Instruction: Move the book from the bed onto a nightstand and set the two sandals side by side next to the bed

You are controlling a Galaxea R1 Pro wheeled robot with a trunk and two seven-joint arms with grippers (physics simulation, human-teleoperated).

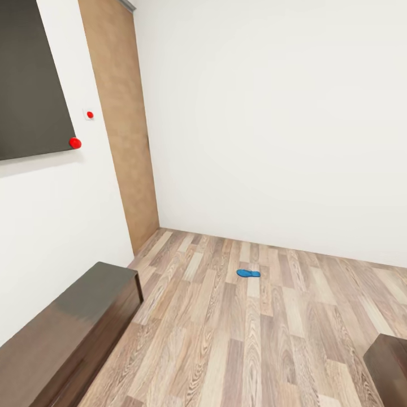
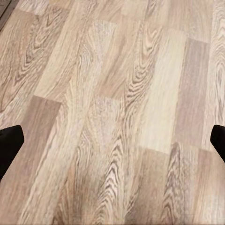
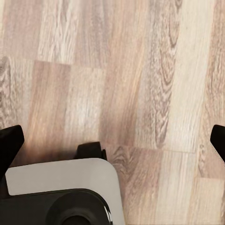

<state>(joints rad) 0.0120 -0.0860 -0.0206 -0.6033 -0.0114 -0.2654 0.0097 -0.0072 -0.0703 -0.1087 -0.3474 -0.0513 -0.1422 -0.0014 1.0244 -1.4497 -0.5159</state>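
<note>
One bright blue sandal [image 1: 248, 273] lies flat on the wood-plank floor, out in the open some way in front of me. The second sandal, the book and the bed are out of view. My left gripper [image 2: 112, 140] hangs over bare floor planks, open, its dark fingertips [image 2: 10, 140] at the two side edges of the left wrist view with nothing between them. My right gripper [image 3: 112, 140] is open as well, over floor planks, and holds nothing.
A long dark wood bench cabinet [image 1: 62, 333] runs along the left wall. Another dark wooden corner [image 1: 390, 362] juts in at the lower right. A brown wall panel [image 1: 121, 124] fills the room corner, and a dark panel [image 1: 28, 79] hangs on the left wall. My grey base [image 3: 61, 187] shows under the right gripper.
</note>
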